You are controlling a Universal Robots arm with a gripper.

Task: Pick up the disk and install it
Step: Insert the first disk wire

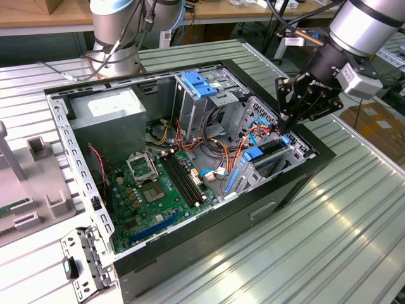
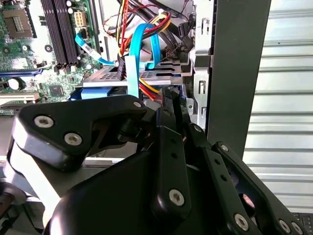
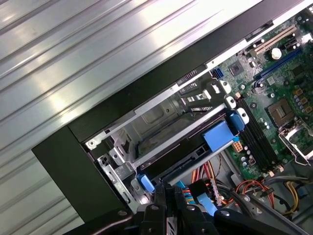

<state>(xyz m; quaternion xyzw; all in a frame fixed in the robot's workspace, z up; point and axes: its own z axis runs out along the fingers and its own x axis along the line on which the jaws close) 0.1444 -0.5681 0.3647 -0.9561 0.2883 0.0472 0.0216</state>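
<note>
The gripper [image 1: 285, 130] hung at the front corner of the open computer case [image 1: 297, 183], at about three o'clock in the exterior view, its black fingers [image 1: 283, 104] pointing down into the drive bay. The disk [image 1: 271, 151], black with a bright blue tab at each end, sat inside that bay directly below the fingertips, at about six o'clock from them, already lying low between the bay's metal walls and not lifted clear. In the first wrist view the disk [image 3: 186, 155] ran as a long dark slab from the blue clip near the case corner toward the blue tab [image 3: 218, 135] beside the motherboard [image 3: 274, 98], so its long axis lay across the case's depth, with the gripper [image 3: 171, 196] over the end nearest the case wall. In the second wrist view the fingers [image 2: 168, 147] appeared drawn close together above the disk [image 2: 132, 81], beside a blue ribbon cable [image 2: 133, 68], but whether they were pinching the disk's edge or merely pressing on it could not be told.
</note>
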